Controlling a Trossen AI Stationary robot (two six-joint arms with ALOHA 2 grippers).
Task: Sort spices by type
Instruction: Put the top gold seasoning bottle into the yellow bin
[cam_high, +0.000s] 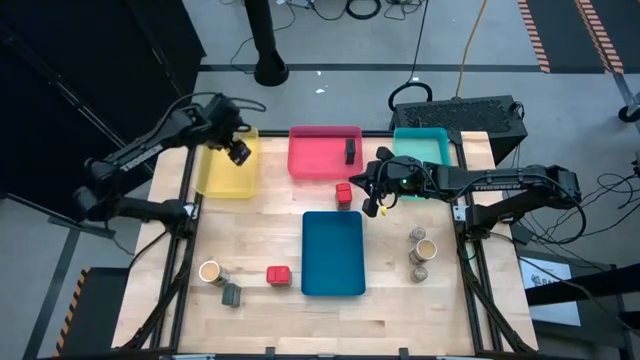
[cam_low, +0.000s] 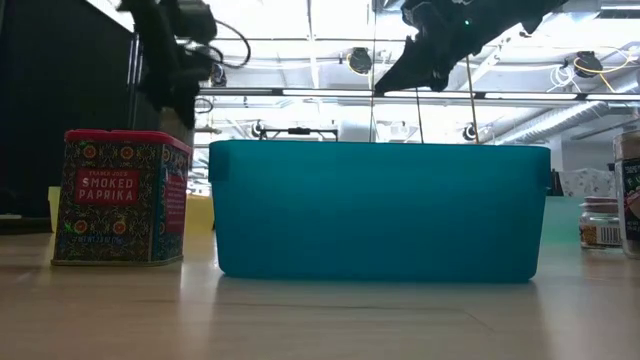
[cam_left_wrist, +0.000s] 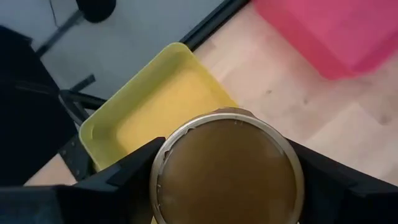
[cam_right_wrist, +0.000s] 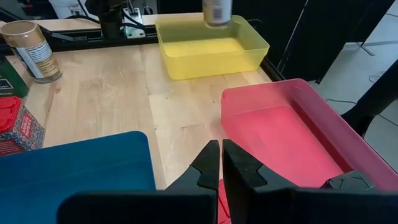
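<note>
Above the shallow yellow plastic tray at the far left of the wooden counter, the left tool clamps a small grey round jar with a brown lid, its dark fingers pressed to either side of the jar, which hangs clear above the tray floor. The right tool hovers over the counter just beside a red cube box that sits between the pink plastic tray and the deep blue rectangular tray; its fingers are nearly together, with only a thin slit between them and nothing held.

A dark grey box stands inside the pink tray near its right wall. The teal tray lies at the far right, partly under the right arm. At the near left of the counter stand a tan cylindrical jar, a second dark grey box and a second red cube box, whose label reads "Smoked Paprika" in the low view. At the near right, three more round jars cluster close together beside the blue tray.
</note>
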